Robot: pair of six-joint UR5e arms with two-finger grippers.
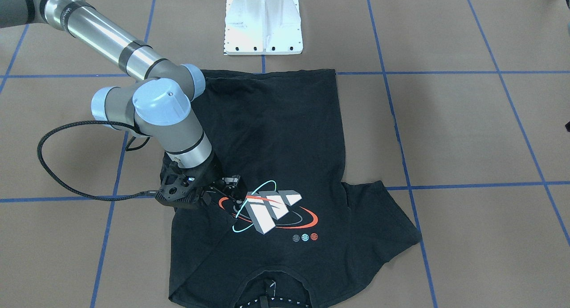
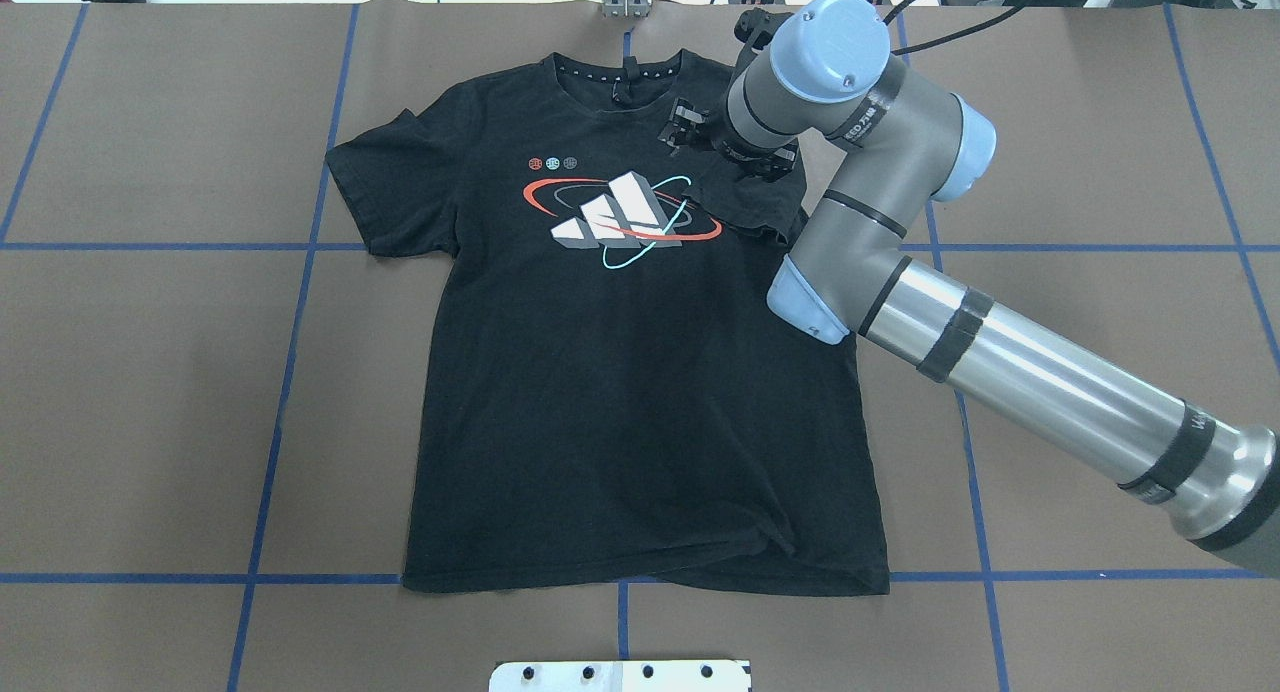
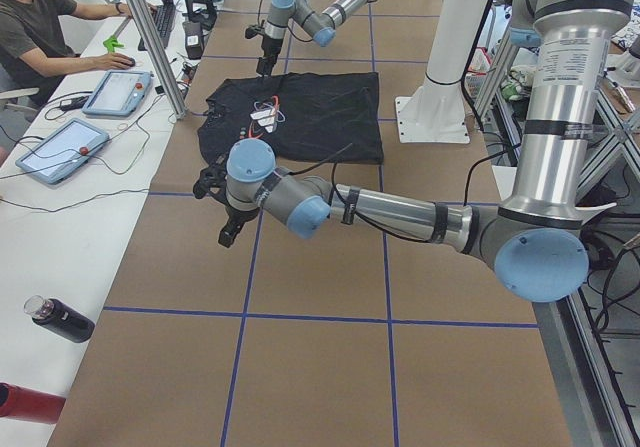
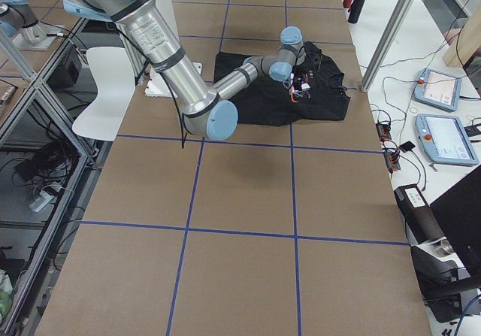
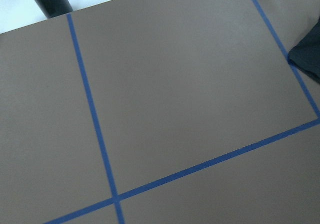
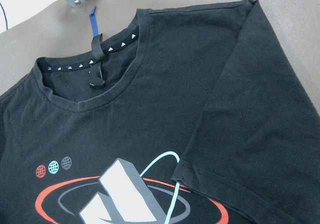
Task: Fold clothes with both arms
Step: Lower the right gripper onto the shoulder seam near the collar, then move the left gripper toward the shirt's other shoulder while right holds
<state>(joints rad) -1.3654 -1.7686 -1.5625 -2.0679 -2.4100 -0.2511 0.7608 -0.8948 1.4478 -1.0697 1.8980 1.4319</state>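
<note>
The black T-shirt [image 2: 620,392] lies flat, print up, its collar [image 6: 85,96] at the table's far edge from the robot. One sleeve [image 2: 745,202] is folded inward, and its hem [image 6: 200,176] covers the edge of the red and teal orbit logo [image 2: 620,217]. My right gripper [image 2: 685,127] hovers just above that folded sleeve near the collar; its fingers look apart with no cloth in them. The left gripper [image 3: 232,229] hangs over bare table beside the shirt's other sleeve [image 5: 306,51]; I cannot tell whether it is open or shut.
The white pedestal base [image 1: 263,27] stands at the robot's side of the table. Blue tape lines [image 2: 290,342] grid the brown surface. A person [image 3: 40,27] sits at a side bench with tablets [image 3: 60,152], and bottles [image 3: 60,319] lie there.
</note>
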